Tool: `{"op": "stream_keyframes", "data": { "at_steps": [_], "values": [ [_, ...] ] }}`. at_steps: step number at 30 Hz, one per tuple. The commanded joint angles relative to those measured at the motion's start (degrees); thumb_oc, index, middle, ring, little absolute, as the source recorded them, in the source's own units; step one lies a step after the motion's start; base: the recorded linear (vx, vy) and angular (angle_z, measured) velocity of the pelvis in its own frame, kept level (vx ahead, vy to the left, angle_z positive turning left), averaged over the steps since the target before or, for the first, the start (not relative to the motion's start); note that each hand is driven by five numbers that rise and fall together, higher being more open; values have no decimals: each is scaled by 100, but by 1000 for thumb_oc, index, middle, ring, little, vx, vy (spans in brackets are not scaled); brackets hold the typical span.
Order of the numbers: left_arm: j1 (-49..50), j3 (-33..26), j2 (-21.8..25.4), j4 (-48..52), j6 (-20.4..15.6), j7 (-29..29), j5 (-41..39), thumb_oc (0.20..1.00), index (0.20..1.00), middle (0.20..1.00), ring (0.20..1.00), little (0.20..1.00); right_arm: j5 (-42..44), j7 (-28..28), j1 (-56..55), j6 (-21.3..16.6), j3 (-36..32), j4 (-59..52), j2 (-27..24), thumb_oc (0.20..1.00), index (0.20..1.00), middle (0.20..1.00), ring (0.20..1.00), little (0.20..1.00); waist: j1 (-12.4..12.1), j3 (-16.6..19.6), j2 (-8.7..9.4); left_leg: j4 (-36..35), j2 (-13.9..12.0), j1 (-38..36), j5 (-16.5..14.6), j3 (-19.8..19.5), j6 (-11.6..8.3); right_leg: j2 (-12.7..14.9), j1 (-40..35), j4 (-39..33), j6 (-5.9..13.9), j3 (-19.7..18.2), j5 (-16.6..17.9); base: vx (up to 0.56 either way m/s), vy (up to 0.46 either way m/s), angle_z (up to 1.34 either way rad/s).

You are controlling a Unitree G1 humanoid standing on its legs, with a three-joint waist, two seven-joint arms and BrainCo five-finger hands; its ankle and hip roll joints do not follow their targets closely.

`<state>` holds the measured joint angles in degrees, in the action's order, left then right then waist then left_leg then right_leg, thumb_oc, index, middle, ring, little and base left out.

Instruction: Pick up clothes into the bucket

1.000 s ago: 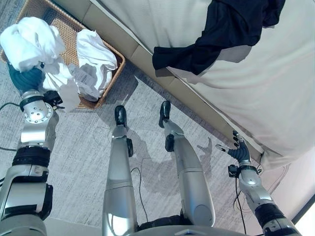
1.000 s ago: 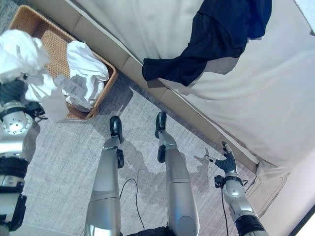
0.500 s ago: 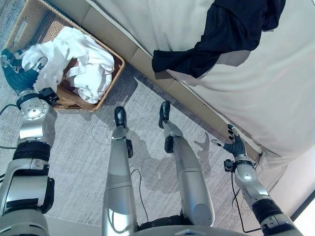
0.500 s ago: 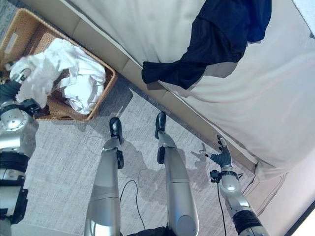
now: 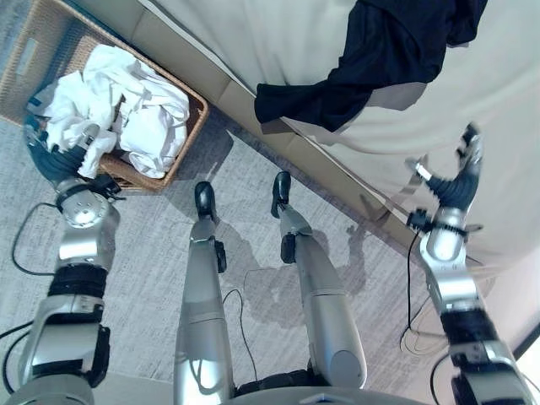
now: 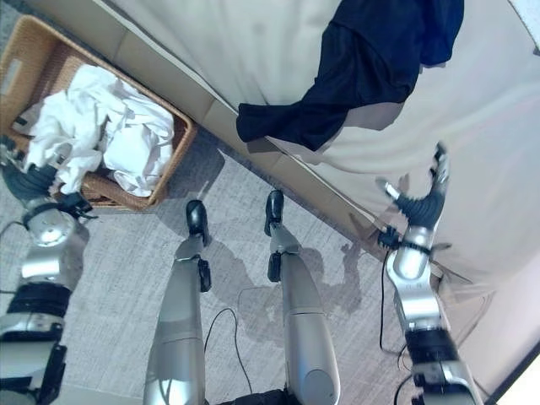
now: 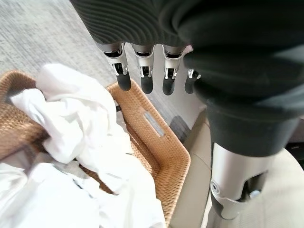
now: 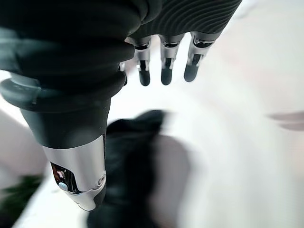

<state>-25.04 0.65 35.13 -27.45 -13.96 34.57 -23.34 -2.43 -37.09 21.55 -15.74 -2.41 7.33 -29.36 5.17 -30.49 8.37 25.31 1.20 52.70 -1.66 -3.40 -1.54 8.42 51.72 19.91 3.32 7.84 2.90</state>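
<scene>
Left eye view: wicker basket [image 5: 187,126] on the grey carpet [image 5: 143,253], hard against the bed base [image 5: 245,93]. White clothes [image 5: 126,101] heaped inside, spilling toward the near rim. Left hand [image 5: 59,152] at that near rim, fingers relaxed, nothing clamped, tips close to the white cloth; contact can't be confirmed. So whites count as in. Left to do: dark garment [image 5: 380,59] on the bed [image 5: 278,34], one end hanging over the mattress edge. Right hand [image 5: 456,177] raised over the bedspread, well apart from that garment, fingers spread, holding nothing.

Right eye view: same layout. Basket approx. half filled, spare room at its far end. Open carpet btwn basket and right arm, no clutter. Bed edge runs diagonally across; right hand above the bed side of that edge. Reach to the dark garment means going up and across the mattress, w/ the overhanging end nearest the floor.

Left wrist view: fingers [image 7: 145,71] straight, hanging above the basket's corner, empty. White cloth draped over one rim; a loose fold could slip out, worth a push inward.

Right wrist view: fingers [image 8: 164,66] extended, nothing gripped. Dark garment [image 8: 128,171] ahead as a blurred patch on pale bedding, not touched.
</scene>
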Motion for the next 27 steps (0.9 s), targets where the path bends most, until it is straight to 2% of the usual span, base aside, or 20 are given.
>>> {"op": "stream_keyframes", "data": {
  "at_steps": [1,2,3,5,6,8,10,11,12,13,15,16,19,23,27],
  "values": [
    [429,221,-355,141,-367,-592,439,1000,1000,1000,1000,1000,-429,-369,209,-151,-632,-408,-658,1000,1000,1000,1000,1000,-138,69,-461,-133,234,-310,-91,-208,70,350,-378,334,376,31,-386,10,-29,14],
    [432,223,-365,141,-370,-597,437,1000,1000,1000,1000,1000,-427,-371,205,-154,-632,-402,-670,1000,1000,1000,1000,1000,-135,69,-471,-147,237,-322,-85,-211,70,354,-385,333,376,34,-389,-52,-51,12],
    [695,589,-580,195,-346,-970,583,1000,1000,1000,1000,1000,-592,-356,436,-41,-645,-332,-860,1000,1000,1000,1000,1000,-215,69,-589,-272,275,-449,-28,-244,62,372,-430,434,355,38,-470,11,-73,15],
    [834,988,-747,103,-297,-1234,783,1000,1000,1000,1000,1000,-640,-372,728,34,-585,-155,-1043,1000,1000,1000,1000,1000,-281,69,-691,-398,284,-577,41,-285,39,407,-501,501,338,64,-539,13,-103,18],
    [896,1194,-838,68,-267,-1349,927,1000,1000,1000,1000,1000,-750,-414,900,130,-531,1,-1237,1000,1000,1000,1000,1000,-323,69,-766,-492,297,-645,94,-323,22,426,-537,549,331,100,-580,10,-113,20],
    [960,1365,-920,37,-232,-1419,1002,1000,1000,1000,1000,1000,-800,-455,1008,180,-473,137,-1308,1000,1000,1000,1000,1000,-359,69,-829,-567,297,-705,139,-349,-9,442,-584,584,320,135,-620,4,-90,21],
    [1080,2014,-1024,-133,-115,-1772,1371,1000,1000,1000,1000,1000,-810,-512,1606,397,-179,814,-1750,1000,1000,1000,1000,1000,-450,69,-977,-820,310,-896,270,-413,-70,481,-690,648,305,206,-710,3,-91,27],
    [1103,2118,-1055,-194,-118,-1829,1446,1000,1000,1000,1000,1000,-768,-514,1741,415,-76,1028,-1812,1000,1000,1000,1000,1000,-469,69,-1020,-898,301,-957,299,-412,-80,496,-710,667,296,218,-729,-9,-116,24],
    [1141,2576,-1093,-255,-99,-2096,1569,1000,1000,1000,1000,1000,-605,-410,2216,600,185,1679,-2246,1000,1000,1000,1000,1000,-551,69,-1087,-1054,297,-1066,408,-440,-138,516,-773,713,273,264,-784,-9,-80,17],
    [1136,2569,-1119,-261,-101,-2095,1569,1000,1000,1000,1000,1000,-582,-414,2284,573,247,1744,-2278,1000,1000,1000,1000,1000,-532,69,-1109,-1075,296,-1074,417,-446,-140,516,-777,706,271,270,-784,-15,-131,25],
    [1213,3042,-1121,-190,-107,-2272,1691,1000,1000,1000,1000,1000,-132,-117,3123,697,932,2935,-2781,1000,1000,1000,1000,1000,-623,69,-1234,-1413,261,-1267,632,-501,-242,524,-836,763,234,348,-873,26,-132,19],
    [1226,3152,-1132,-139,-128,-2285,1729,1000,1000,1000,1000,1000,14,-110,3375,730,1131,3326,-2858,1000,1000,1000,1000,1000,-638,69,-1262,-1523,234,-1440,564,-547,-297,523,-941,837,258,307,-1091,67,-115,11],
    [1314,3118,-1308,-126,-125,-2297,1390,1000,1000,1000,1000,1000,218,255,3915,822,1742,4033,-3117,1000,1000,1000,1000,1000,-641,69,-1331,-1811,163,-1570,741,-577,-354,534,-957,884,204,359,-1175,18,-112,27],
    [1435,2889,-1506,-298,-138,-2256,685,1000,1000,1000,1000,1000,675,837,4883,870,2734,5186,-3097,1000,1000,1000,1000,1000,-686,69,-1420,-1956,103,-1620,836,-544,-356,504,-813,1018,174,303,-1223,-9,-84,8],
    [1453,2737,-1497,-339,-121,-2255,440,1000,1000,1000,1000,1000,731,1637,5461,985,3568,6094,-3049,1000,1000,1000,1000,1000,-763,69,-1501,-1940,61,-1512,878,-505,-351,478,-586,1165,147,233,-1251,-11,-84,-6]
  ]
}}
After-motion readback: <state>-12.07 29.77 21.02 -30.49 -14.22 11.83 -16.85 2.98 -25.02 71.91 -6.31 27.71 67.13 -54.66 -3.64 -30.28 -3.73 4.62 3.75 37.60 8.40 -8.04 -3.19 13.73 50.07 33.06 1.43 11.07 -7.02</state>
